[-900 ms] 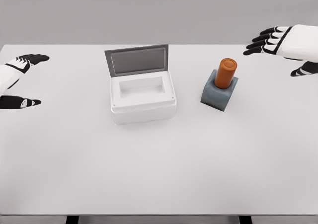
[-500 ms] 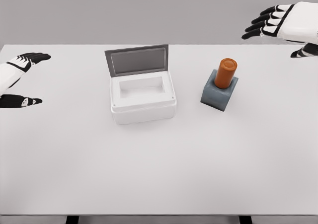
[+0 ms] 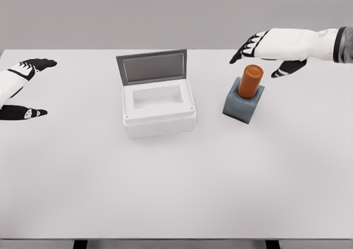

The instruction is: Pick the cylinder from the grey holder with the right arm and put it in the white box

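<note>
An orange cylinder point(image 3: 250, 81) stands upright in the grey holder point(image 3: 242, 104), right of the table's middle. The white box point(image 3: 158, 109) sits left of it with its grey lid point(image 3: 152, 66) raised at the back. My right hand point(image 3: 265, 56) hovers just above and behind the cylinder's top, fingers spread, thumb pointing down to the left, holding nothing. At the table's far left rests my left hand point(image 3: 22, 89), open and apart from everything.
The white table point(image 3: 176, 183) spreads wide in front of the box and holder. Its far edge runs just behind the box lid, with a grey wall beyond.
My right hand has swung left from the upper right corner and come down to just above the cylinder. The left hand, cylinder and box have not moved.
</note>
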Tool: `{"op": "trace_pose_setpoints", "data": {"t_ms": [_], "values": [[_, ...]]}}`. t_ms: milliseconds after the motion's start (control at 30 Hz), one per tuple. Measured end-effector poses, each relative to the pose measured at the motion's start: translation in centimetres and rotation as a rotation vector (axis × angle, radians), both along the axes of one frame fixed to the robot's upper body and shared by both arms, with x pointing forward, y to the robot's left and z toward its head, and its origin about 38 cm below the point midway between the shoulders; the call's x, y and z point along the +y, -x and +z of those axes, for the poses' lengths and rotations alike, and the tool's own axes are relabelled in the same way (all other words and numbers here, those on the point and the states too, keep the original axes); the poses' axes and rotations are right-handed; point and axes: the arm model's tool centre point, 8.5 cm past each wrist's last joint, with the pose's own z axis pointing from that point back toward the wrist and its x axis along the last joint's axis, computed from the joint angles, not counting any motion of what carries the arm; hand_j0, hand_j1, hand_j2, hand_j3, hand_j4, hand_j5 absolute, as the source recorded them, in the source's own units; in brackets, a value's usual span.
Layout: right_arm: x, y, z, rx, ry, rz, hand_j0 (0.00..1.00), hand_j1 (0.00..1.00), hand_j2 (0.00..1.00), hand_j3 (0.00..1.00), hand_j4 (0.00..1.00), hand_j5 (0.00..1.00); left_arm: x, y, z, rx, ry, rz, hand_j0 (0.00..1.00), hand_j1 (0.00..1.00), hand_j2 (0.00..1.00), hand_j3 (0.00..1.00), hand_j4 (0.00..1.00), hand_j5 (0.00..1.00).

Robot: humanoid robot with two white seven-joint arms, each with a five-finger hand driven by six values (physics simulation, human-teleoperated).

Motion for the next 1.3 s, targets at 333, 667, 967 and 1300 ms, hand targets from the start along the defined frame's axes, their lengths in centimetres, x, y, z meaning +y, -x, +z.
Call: {"op": "trace_pose_setpoints", "data": {"t_ms": [333,667,967,1300], "values": [[0.9,-1.3,-2.5,0.052,0.020,-0.002,0.92,0.92,0.92,0.92,0.92,0.92,0.0,0.0,0.0,0.000,0.001,0.000,1.00,1.00,1.00,1.00,1.00,1.00],[0.0,-2.3,-4.1,0.082,0.041,-0.017,0.92,0.92,0.92,0.92,0.92,0.92,-0.2,0.1,-0.1,0.000,0.004,-0.004,1.00,1.00,1.00,1.00,1.00,1.00],[0.1,-2.4,-4.4,0.088,0.051,-0.011,0.89,0.89,0.89,0.89,0.89,0.89,-0.4,0.2,0.6,-0.020,0.001,-0.011,1.00,1.00,1.00,1.00,1.00,1.00],[0.5,-2.5,-4.9,0.098,0.053,-0.006,0.68,0.68,0.68,0.68,0.68,0.68,-0.4,0.3,0.6,-0.019,0.002,-0.011,1.00,1.00,1.00,1.00,1.00,1.00]]}}
